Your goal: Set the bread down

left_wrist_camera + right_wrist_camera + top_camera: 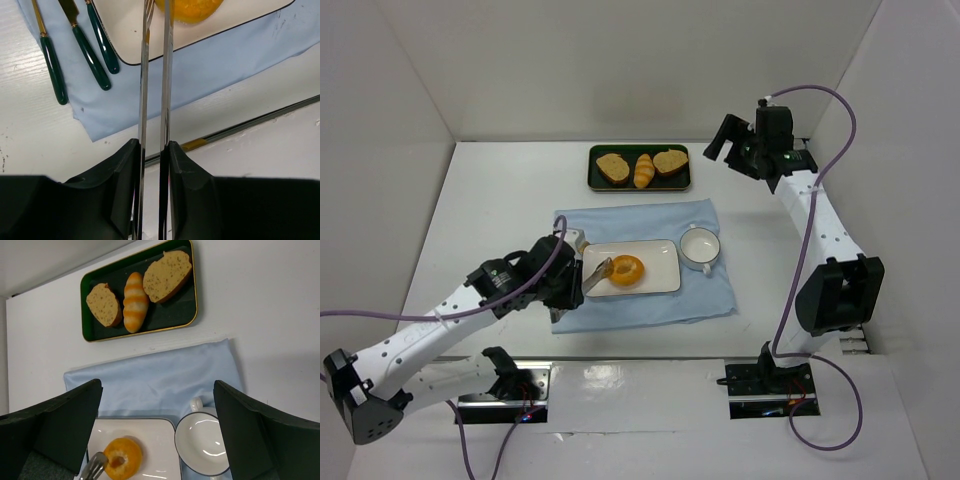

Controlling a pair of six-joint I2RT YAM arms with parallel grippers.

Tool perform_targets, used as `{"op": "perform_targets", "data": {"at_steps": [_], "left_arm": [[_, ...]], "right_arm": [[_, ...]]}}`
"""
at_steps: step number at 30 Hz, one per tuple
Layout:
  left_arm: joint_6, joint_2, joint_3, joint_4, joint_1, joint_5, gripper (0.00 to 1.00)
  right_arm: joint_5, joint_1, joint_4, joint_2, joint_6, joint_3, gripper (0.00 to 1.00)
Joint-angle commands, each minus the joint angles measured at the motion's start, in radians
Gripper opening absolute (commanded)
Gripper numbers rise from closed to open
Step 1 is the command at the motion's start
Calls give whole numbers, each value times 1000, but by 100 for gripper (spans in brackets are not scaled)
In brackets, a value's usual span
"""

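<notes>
Top external view, and the left gripper [572, 274] sits at the plate's nine o'clock edge. Its pincer is narrow, clamped on a pair of metal tongs [597, 273]. The tongs reach out across the white rectangular plate [660, 282], pointing toward half past one. And there's the bread [626, 271], a glossy golden-orange ring, lying on the plate close to its middle, hole facing up.

The left wrist view shows the two thin blades running almost parallel between the black fingers [125, 175], close together. Their tips meet the bread's near edge at the top of the frame. Whether they actually pinch it, I cannot tell. Three green-handled pieces of cutlery [75, 50] lie on the light blue cloth [640, 215], just off the plate's corner.

The white cup [700, 245] stands on the cloth just beside the plate at its three o'clock, handle toward the near edge.

At twelve o'clock, beyond the cloth and apart from it, a dark green tray [640, 186] carries two brown toast slices [613, 167] with a striped yellow-orange roll [643, 170] between them.

The right gripper [723, 137] hangs high at about two o'clock from the plate, well away from everything. The right wrist view shows its pincer spread wide with nothing between the fingers, looking down on tray, cloth, cup and bread.
</notes>
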Motion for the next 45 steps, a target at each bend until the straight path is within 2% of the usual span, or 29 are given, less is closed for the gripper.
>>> {"op": "perform_targets", "data": {"at_steps": [1, 11, 20, 24, 32, 38, 43, 45], "left_arm": [[-22, -46, 70, -40, -6, -25, 40], [-33, -97, 109, -88, -6, -36, 46], [-42, -97, 46, -68, -6, -6, 47], [-42, -75, 58, -77, -6, -6, 52], [-76, -90, 93, -109, -6, -123, 53], [-99, -112, 213, -132, -6, -219, 52], [-99, -100, 265, -132, -6, -395, 51], [-99, -66, 265, -109, 43, -426, 51]], "right_arm": [[-36, -8, 32, -45, 12, -17, 99], [-55, -8, 42, -46, 22, -37, 99], [-55, -8, 42, -74, 22, -37, 99], [-55, -8, 42, -85, 22, -37, 99], [-73, -8, 52, -85, 22, -37, 99], [-73, -8, 52, -94, 22, -57, 99], [-95, -8, 52, -94, 22, -57, 99], [-95, -8, 52, -94, 22, -48, 99]]}}
